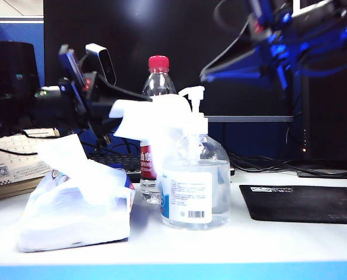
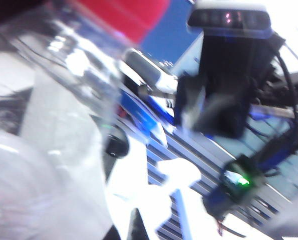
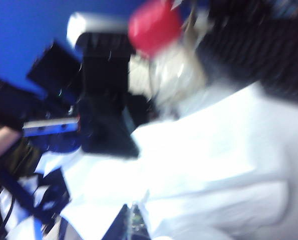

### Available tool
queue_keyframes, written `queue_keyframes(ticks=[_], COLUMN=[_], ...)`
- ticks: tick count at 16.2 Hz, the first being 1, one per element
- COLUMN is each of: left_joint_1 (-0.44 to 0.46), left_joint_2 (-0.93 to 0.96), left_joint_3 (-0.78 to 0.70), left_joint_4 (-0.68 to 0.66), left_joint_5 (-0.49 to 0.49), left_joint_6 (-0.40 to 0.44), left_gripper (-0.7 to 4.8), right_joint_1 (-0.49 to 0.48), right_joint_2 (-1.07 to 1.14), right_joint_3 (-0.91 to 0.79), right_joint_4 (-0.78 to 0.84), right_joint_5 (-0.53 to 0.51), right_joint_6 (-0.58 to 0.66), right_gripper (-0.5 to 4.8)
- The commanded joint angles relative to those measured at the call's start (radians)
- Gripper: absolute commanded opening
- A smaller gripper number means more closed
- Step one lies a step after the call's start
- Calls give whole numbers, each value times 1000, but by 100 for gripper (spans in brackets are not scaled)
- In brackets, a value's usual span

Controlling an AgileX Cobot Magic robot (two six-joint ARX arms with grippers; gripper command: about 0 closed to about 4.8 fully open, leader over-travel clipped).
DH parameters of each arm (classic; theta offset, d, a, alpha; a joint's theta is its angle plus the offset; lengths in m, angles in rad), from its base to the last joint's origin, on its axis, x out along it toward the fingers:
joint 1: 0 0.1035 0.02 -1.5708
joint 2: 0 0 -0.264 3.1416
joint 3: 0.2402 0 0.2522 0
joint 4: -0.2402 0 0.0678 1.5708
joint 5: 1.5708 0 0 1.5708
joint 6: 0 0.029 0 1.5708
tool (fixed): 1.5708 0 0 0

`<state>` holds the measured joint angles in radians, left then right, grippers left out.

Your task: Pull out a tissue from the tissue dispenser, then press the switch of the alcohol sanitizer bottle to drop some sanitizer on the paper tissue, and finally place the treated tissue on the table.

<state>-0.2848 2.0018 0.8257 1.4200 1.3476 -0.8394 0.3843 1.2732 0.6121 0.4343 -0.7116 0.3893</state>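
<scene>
Left tool (image 1: pixel 112 119) clenched on the tissue (image 1: pixel 147 119), held in the air just beside the switch (image 1: pixel 193 96) of the alcohol sanitizer bottle (image 1: pixel 195 181). Right tool (image 1: pixel 211 74) up high above the bottle, jaws closed, nothing in it. Tissue dispenser (image 1: pixel 74 213) sits on the bench (image 1: pixel 249 239) left of the bottle; red-capped water bottle (image 1: pixel 157 76) behind.

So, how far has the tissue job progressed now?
Done: the thin white paper tissue is out of the soft white plastic pack, held by the left fingers near the white pump head. In hand: the blurred right arm hangs above. Left: laying the tissue on the white table.
</scene>
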Motion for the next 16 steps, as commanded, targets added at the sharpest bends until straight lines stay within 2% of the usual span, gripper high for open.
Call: queue_keyframes(ticks=[1, 9, 16], left_joint_1=[2, 11, 154], left_joint_2=[-17, -120, -450], left_joint_3=[6, 6, 2], left_joint_4=[32, 31, 30], left_joint_5=[44, 96, 97], left_joint_6=[-21, -63, -147], left_gripper=[-6, -6, -6], right_joint_1=[-24, -51, -78], right_joint_2=[-73, -399, -578], right_joint_3=[3, 3, 3], right_joint_4=[11, -43, -285], right_joint_5=[-5, -4, 40], right_joint_6=[12, 7, -28], right_gripper=[-5, -5, -5])
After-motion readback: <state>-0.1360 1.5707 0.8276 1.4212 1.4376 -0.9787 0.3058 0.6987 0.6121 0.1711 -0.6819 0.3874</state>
